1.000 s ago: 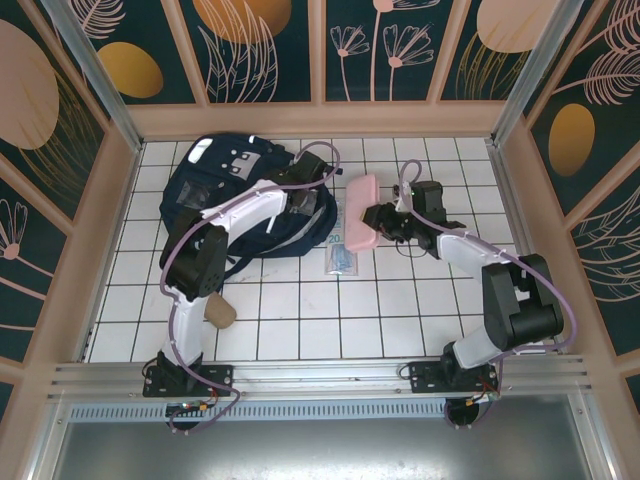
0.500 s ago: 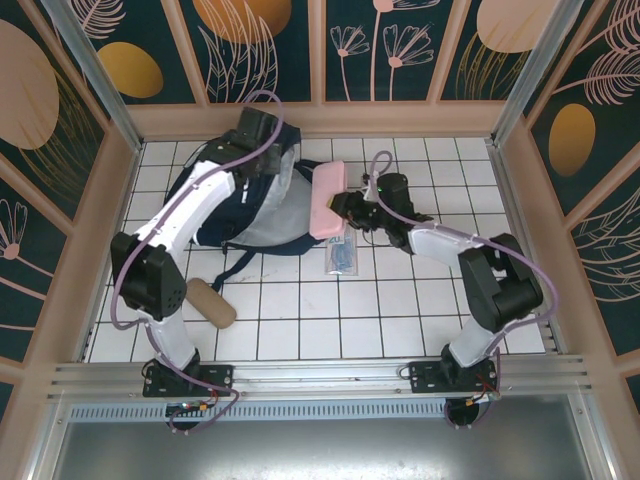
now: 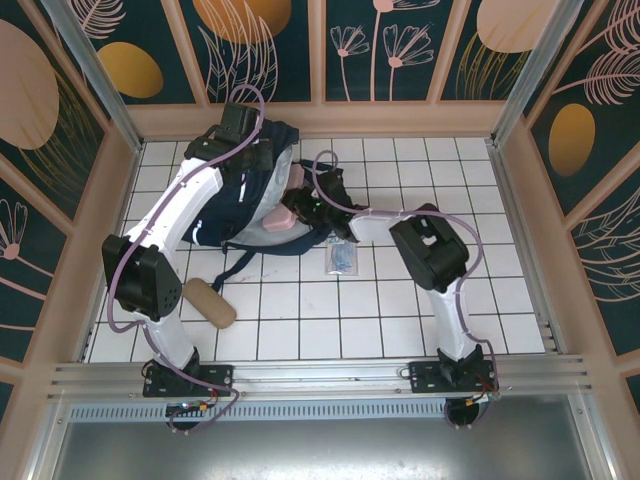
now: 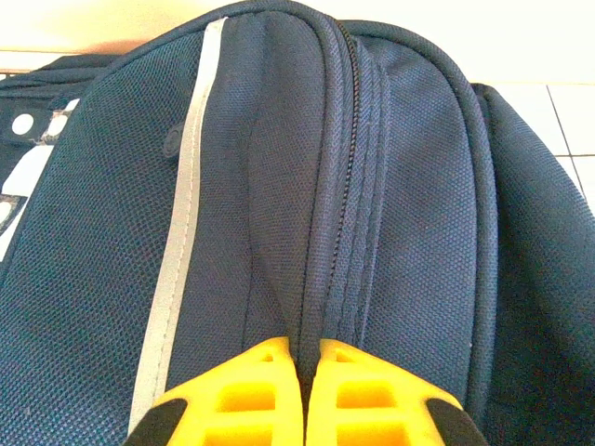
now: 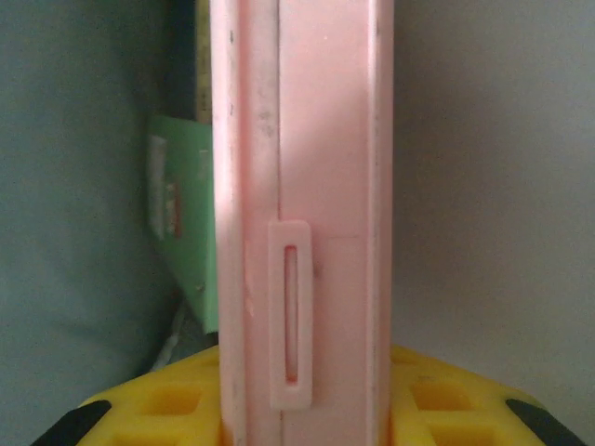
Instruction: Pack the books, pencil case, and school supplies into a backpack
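The pink pencil case, likely rigid and light, sits clamped by the middle of its long side in the right fingers, while the left fingers pinch the backpack by its soft zipper rim.

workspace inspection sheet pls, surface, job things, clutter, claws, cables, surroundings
surface: white tiled table, no spills seen
job's things: backpack lying at the far left, mouth open on pale lining; pink pencil case partly in that mouth; green book inside beside it; supplies packet on the tiles outside the backpack
clutter: tan roll on the tiles by the left arm
claws: left claw shut on the backpack's fabric by the zip; right claw shut on the pencil case
cables: purple cable looped along each arm, no snag seen
surroundings: wooden frame with dark floral panels; metal rail at the near edge
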`<action>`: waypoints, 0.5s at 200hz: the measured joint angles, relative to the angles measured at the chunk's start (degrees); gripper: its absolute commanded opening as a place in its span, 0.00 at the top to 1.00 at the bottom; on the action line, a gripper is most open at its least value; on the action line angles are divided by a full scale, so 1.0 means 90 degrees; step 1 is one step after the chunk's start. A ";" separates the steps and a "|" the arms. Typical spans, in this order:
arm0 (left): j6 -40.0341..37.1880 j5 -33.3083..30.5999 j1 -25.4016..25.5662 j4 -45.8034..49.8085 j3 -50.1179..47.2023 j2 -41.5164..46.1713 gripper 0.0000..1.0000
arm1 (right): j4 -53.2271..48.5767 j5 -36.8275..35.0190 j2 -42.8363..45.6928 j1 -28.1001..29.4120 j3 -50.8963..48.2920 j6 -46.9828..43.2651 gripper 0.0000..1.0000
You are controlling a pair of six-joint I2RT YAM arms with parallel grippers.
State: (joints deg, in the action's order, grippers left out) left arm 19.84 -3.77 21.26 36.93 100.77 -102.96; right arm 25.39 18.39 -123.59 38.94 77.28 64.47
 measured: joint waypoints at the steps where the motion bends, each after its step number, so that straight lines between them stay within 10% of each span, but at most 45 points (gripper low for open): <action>1: 0.0000 0.0000 0.0000 0.0002 0.0002 0.0000 1.00 | -0.0010 -0.0017 -0.0024 0.0012 0.0022 0.0015 0.71; 52: 0.0129 0.0039 0.0000 0.0046 0.0000 0.0000 1.00 | 0.0262 -0.0189 -0.0996 0.0214 0.1069 0.0687 0.71; 100: 0.0163 0.0041 -0.0007 0.0053 0.0000 0.0000 1.00 | 0.0347 -0.0197 -0.1460 0.0257 0.1666 0.0988 0.39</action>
State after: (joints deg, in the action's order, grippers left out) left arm 21.30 -3.40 21.19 37.41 100.77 -102.96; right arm 28.51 16.62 -136.73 41.25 92.27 73.36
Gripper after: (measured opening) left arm 0.049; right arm 0.570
